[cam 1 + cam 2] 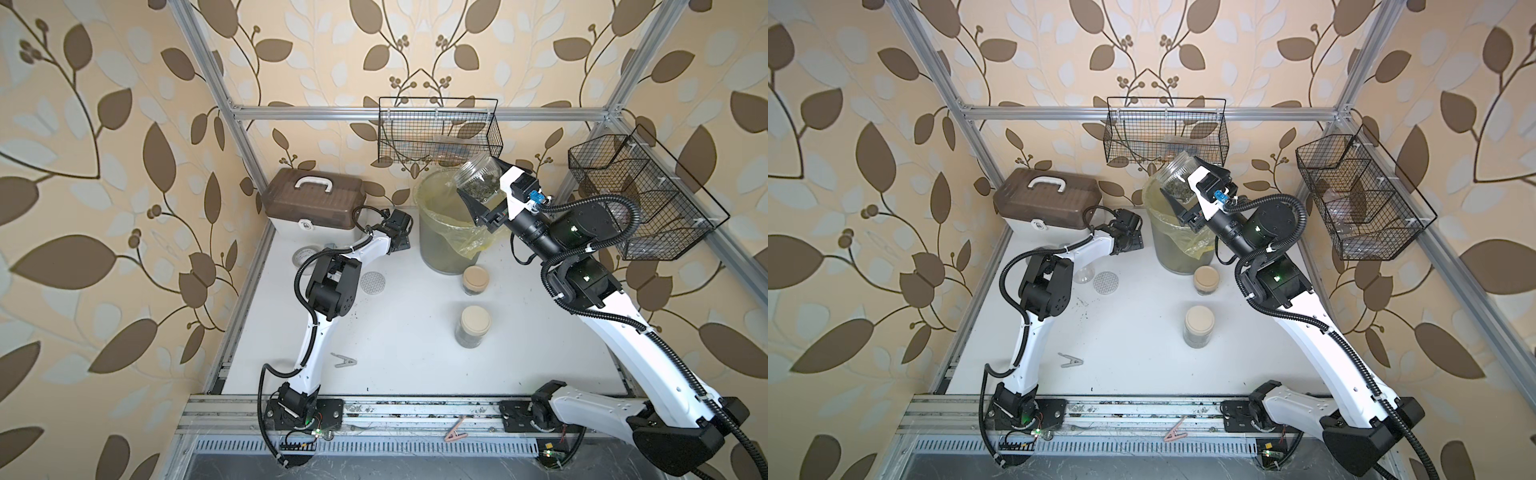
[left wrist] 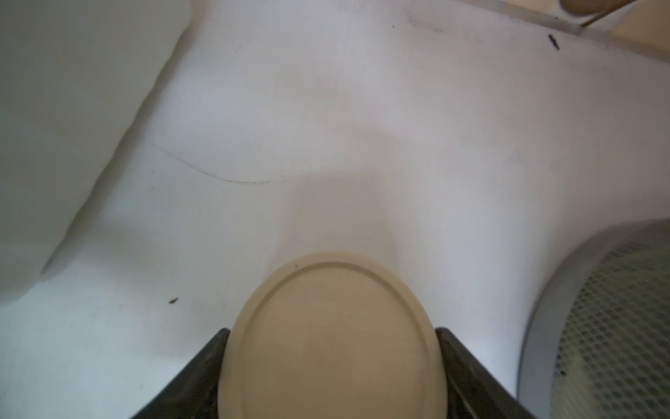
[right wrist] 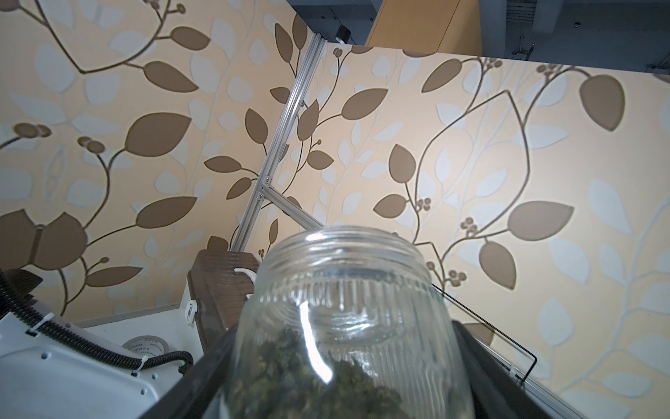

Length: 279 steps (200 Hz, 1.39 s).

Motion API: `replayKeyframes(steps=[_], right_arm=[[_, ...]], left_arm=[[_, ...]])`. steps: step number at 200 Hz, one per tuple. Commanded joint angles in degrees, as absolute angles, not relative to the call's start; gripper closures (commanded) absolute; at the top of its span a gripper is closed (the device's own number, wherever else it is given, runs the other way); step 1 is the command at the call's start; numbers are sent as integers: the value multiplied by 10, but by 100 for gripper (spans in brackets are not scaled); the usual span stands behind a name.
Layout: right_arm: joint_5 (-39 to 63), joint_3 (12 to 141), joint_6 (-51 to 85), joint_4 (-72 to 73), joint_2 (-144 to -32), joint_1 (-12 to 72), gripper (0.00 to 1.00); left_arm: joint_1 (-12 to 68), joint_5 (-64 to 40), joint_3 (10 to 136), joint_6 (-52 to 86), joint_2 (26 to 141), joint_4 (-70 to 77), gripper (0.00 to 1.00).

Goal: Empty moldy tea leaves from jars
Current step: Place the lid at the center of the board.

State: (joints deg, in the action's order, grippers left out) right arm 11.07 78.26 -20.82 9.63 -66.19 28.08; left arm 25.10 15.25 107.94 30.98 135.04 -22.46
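Right gripper [image 1: 484, 188] clamps an open jar [image 1: 473, 171] above the bin [image 1: 432, 237], ready for pouring; left gripper [image 2: 331, 332] pinches a beige lid [image 2: 326, 290] clear.

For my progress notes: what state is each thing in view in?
Clear glass jar in right gripper: open, tilted, dark crumbly leaves inside.
Flat round beige lid: clamped in left gripper.
Two beige-lidded glass jars: closed, upright.
Grey yellow-lined bin: open.
Brown handled box: closed.
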Motion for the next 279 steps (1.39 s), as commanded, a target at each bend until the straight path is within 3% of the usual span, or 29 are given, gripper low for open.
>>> replayKeyframes(steps=[1, 24, 44, 74, 123, 186, 210, 279], right_arm=[[102, 781, -214, 124, -662, 284, 87], [103, 781, -212, 125, -663, 284, 87], [103, 781, -212, 127, -665, 284, 87], [104, 780, -209, 129, -666, 284, 87], [104, 779, -200, 138, -669, 284, 88], [101, 772, -157, 166, -686, 275, 87], [106, 772, -138, 180, -697, 267, 88], [129, 780, -89, 220, -732, 238, 88]], left_arm=[[249, 146, 1098, 308, 1360, -215, 62], [248, 133, 1095, 305, 1370, -223, 52], [248, 124, 1094, 299, 1372, -231, 35], [245, 113, 1094, 297, 1367, -242, 19], [242, 98, 1093, 296, 1343, -253, 4], [217, 58, 1096, 332, 1225, -307, 1], [194, -15, 1093, 352, 1160, -314, 1], [168, -209, 1105, 424, 1008, -141, 1]])
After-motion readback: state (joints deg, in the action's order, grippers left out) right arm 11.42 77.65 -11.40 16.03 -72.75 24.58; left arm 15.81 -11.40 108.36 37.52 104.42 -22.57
